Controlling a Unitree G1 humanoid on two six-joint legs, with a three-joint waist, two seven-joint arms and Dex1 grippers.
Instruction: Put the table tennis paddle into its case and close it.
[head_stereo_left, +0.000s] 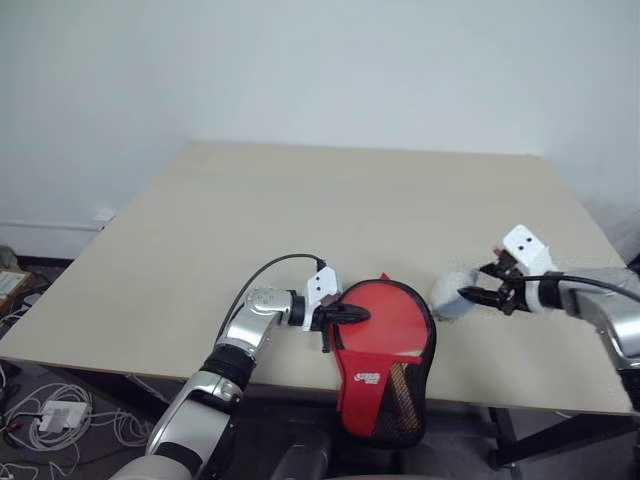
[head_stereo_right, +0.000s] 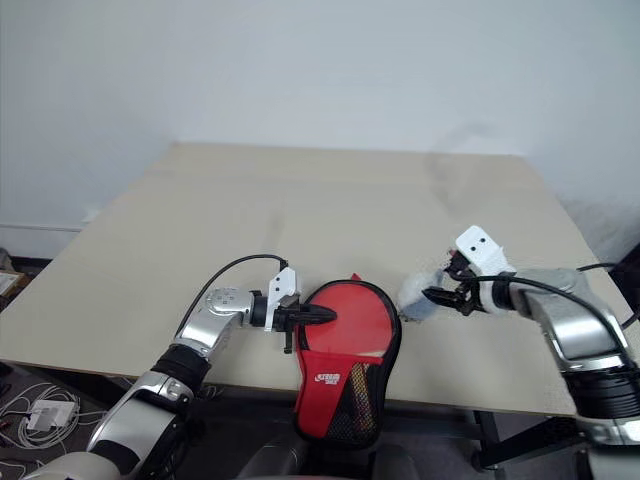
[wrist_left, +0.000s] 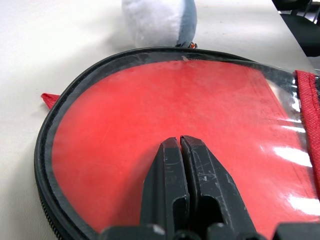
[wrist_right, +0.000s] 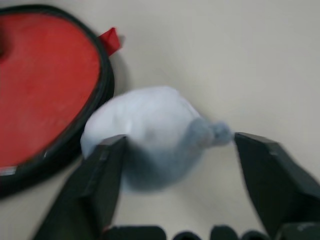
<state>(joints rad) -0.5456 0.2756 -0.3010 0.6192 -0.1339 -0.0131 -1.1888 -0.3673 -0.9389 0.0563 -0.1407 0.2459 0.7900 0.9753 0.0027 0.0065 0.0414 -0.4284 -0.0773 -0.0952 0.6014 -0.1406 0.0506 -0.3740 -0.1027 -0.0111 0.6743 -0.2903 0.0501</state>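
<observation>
The black and red case (head_stereo_left: 385, 385) lies at the table's front edge, its narrow end with the white logo and mesh hanging over the edge. Inside its zipper rim (wrist_left: 50, 135), the paddle's round red face (wrist_left: 115, 115) shows under a glossy clear panel; its handle shows through the mesh. My left gripper (head_stereo_left: 362, 314) is shut, with its fingertips (wrist_left: 172, 150) resting on that panel. To the right of the case sits a small whitish wad (head_stereo_left: 450, 290). My right gripper (wrist_right: 180, 139) stands open around the wad (wrist_right: 150, 130), fingers wide apart on either side of it.
The beige table (head_stereo_left: 300, 200) stretches bare behind the case to a white wall. A red tab (wrist_right: 111, 39) sticks out from the case rim near the wad. Cables and a power strip (head_stereo_left: 60, 415) lie on the floor at the left.
</observation>
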